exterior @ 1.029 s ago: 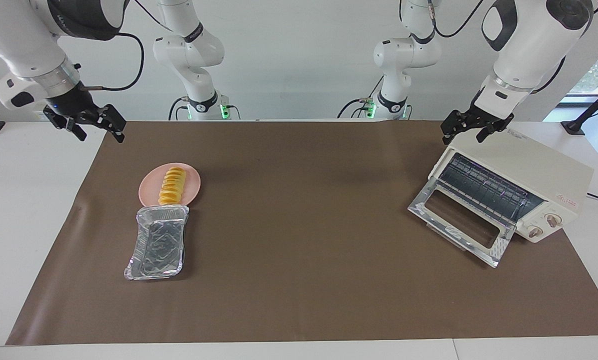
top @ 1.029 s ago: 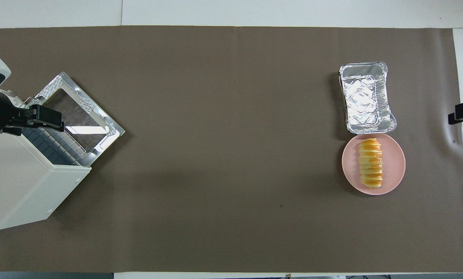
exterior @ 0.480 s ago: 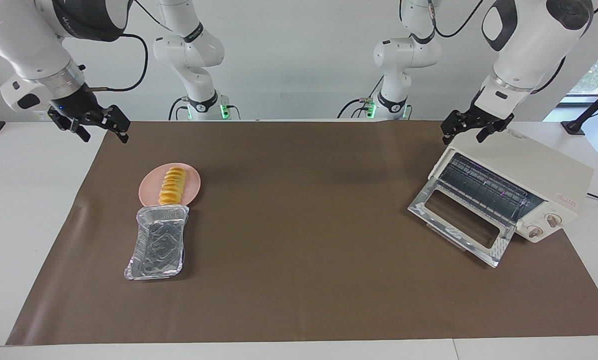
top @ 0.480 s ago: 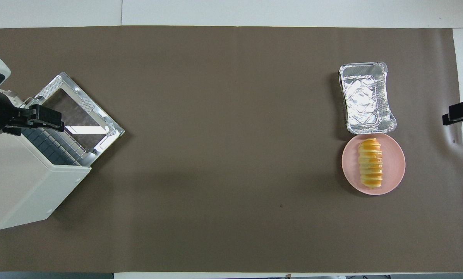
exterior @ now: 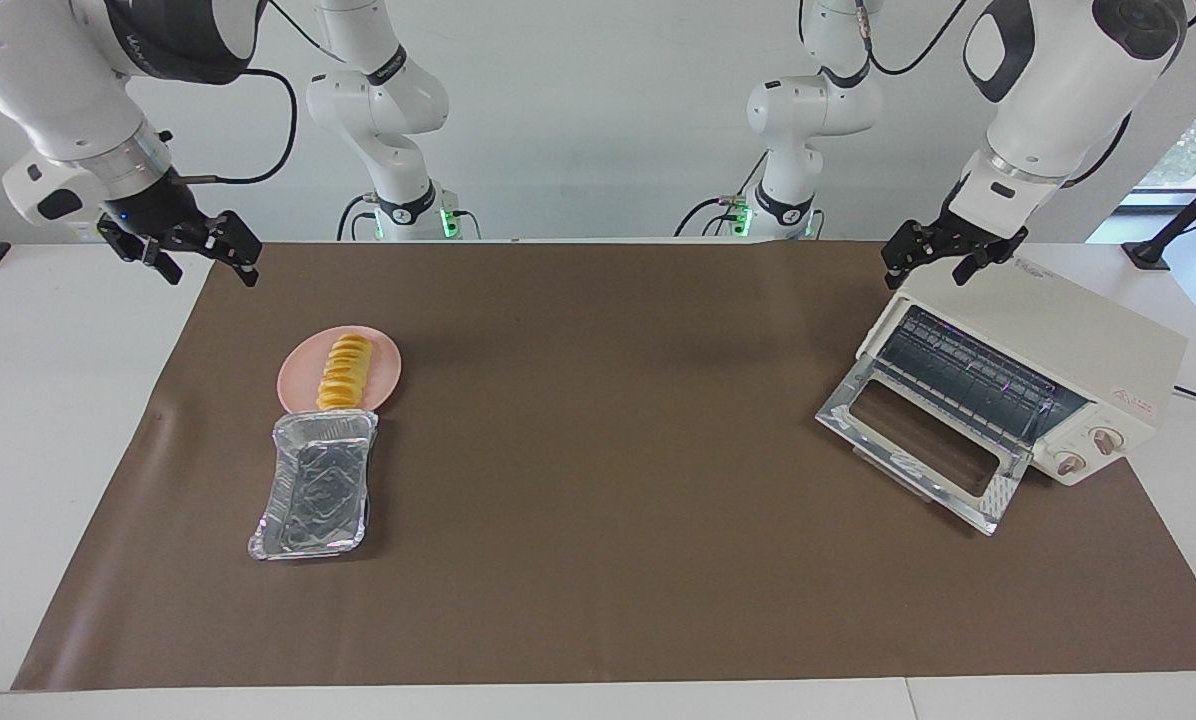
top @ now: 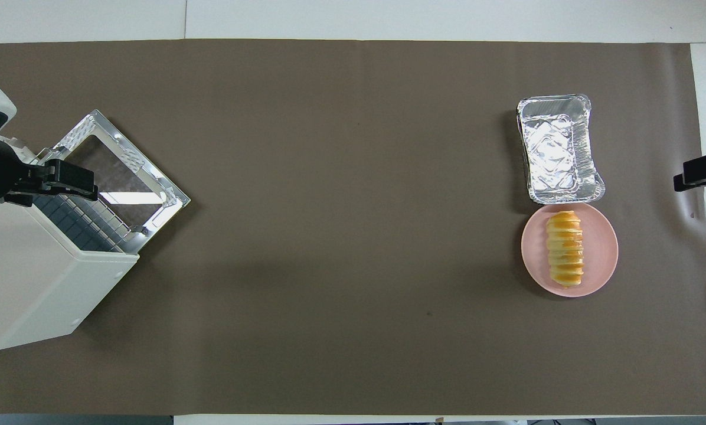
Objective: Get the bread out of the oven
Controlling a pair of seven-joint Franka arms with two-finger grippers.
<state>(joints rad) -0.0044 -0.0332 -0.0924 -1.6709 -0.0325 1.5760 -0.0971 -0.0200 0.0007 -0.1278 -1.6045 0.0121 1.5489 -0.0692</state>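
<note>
A high camera across the table faces the robots, taking in both arms at 12 o'clock and the whole brown mat (exterior: 598,560) from a fair distance. A second camera, high above the robots' end, looks steeply down and forward. Both share the mat, the oven (exterior: 1038,370) (top: 40,283) and the plate (exterior: 383,370) (top: 601,248), half a turn apart: oven at 3 o'clock in one, 9 o'clock in the other.
</note>
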